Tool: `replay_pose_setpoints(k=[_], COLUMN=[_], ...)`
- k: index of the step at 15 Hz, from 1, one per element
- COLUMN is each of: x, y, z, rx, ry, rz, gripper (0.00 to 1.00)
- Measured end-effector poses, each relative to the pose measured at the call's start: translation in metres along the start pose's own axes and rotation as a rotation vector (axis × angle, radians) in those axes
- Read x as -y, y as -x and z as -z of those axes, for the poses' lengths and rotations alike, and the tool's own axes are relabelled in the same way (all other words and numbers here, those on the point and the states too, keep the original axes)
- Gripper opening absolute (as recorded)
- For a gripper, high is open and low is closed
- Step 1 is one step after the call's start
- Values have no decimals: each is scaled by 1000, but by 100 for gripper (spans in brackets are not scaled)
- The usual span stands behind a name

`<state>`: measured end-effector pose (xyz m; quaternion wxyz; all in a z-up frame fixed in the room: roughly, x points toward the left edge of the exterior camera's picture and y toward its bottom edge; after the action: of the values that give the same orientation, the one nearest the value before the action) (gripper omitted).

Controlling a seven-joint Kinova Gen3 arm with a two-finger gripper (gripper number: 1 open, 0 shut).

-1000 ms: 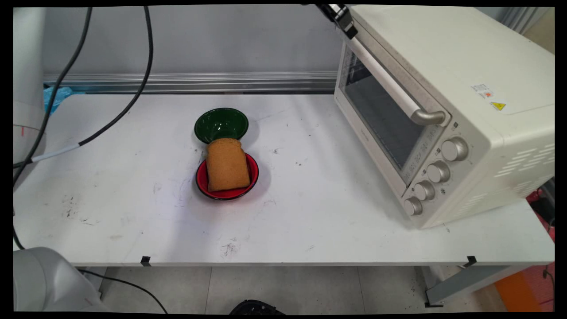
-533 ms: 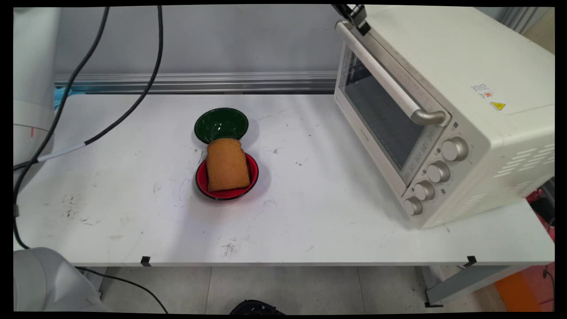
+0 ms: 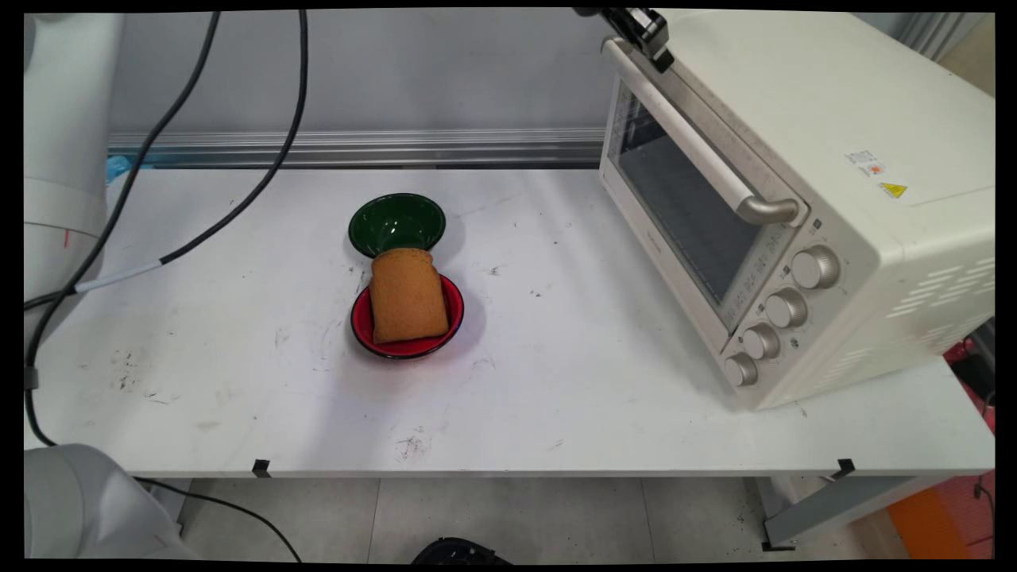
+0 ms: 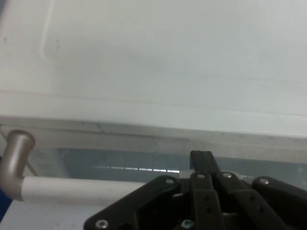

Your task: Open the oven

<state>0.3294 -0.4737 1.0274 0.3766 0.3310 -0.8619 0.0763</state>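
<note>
Gripper [image 3: 647, 33] hangs at the main view's top edge, right at the far end of the toaster oven's door handle [image 3: 691, 135], where the bar meets the oven's upper front corner. The hand view shows the black linkage low in the picture, with the pale metal handle bar [image 4: 72, 189] running across just in front of it and the oven's cream top beyond. Whether the gripper is apart, together or clamped on the bar I cannot tell; it is at the bar, and contact is not plain.

The cream toaster oven [image 3: 834, 159] stands on the table's right side, turned at an angle, its glass door [image 3: 683, 206] shut and four knobs [image 3: 786, 308] in a row beside the door.

Well apart from it, near the table's middle, a slice of brown bread [image 3: 407, 295] lies across a red bowl [image 3: 454, 311], overhanging the rim at the far side. A dark green bowl [image 3: 396, 222] sits just behind, touching or nearly touching the red one.

The white table [image 3: 238, 357] is scuffed with dark marks. Black cables [image 3: 238, 179] hang over its left part. Behind runs an aluminium rail [image 3: 357, 147] under a grey wall.
</note>
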Motion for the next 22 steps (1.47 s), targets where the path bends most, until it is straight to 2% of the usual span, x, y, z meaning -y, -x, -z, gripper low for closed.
replay_pose_setpoints(k=[11,22], x=[0,1], y=[4,18], z=[-26,-30], rx=[4,24], ry=[9,11], rz=[19,35], gripper=[0,0])
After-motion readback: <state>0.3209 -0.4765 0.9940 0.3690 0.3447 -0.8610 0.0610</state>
